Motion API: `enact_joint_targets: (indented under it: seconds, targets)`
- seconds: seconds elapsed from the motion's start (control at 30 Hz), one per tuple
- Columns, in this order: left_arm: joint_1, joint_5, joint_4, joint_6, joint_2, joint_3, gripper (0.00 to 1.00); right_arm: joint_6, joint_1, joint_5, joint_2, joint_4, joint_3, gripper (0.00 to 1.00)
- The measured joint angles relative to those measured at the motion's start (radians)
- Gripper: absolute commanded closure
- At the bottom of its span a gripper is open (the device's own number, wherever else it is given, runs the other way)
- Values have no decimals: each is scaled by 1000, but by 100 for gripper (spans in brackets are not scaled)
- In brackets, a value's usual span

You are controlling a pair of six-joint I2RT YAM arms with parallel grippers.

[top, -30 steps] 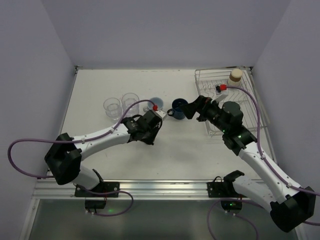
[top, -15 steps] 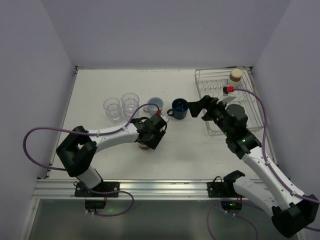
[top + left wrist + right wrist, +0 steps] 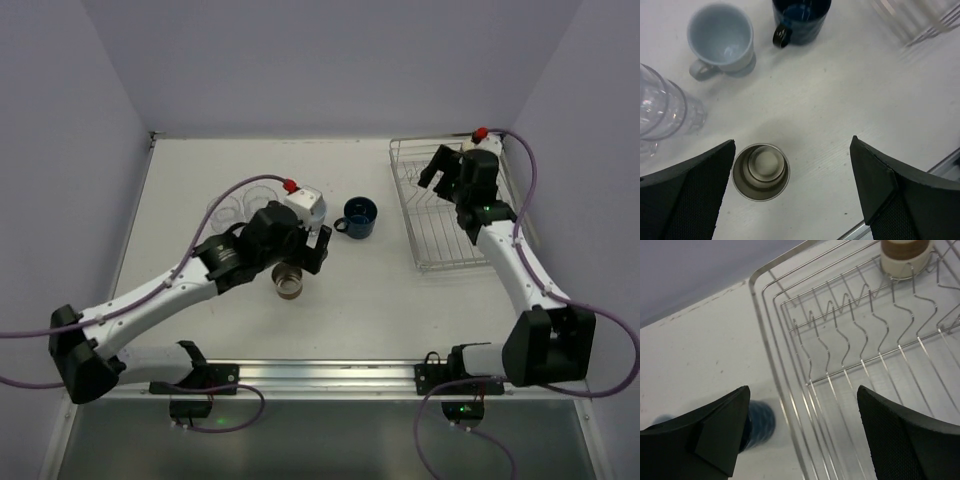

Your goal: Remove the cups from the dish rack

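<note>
The left jaws stood spread wide and empty above a small round brown-sided cup (image 3: 760, 171), upright on the tabletop (image 3: 840, 100) toward its near edge. The right jaws, also spread, hung over the silver wire dish rack (image 3: 880, 356) at the far right corner, where a cream brown-banded cup (image 3: 904, 252) sat.
</note>
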Motion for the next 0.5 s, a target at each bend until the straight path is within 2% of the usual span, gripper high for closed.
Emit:
enact_joint_targets:
  seconds: [0.27, 0.5]
  targets:
    - [0, 14, 125, 51, -439, -80, 0, -53, -153, 43, 338, -57, 288, 13]
    - [0, -26, 187, 121, -653, -249, 0, -171, -205, 106, 627, -116, 602, 13]
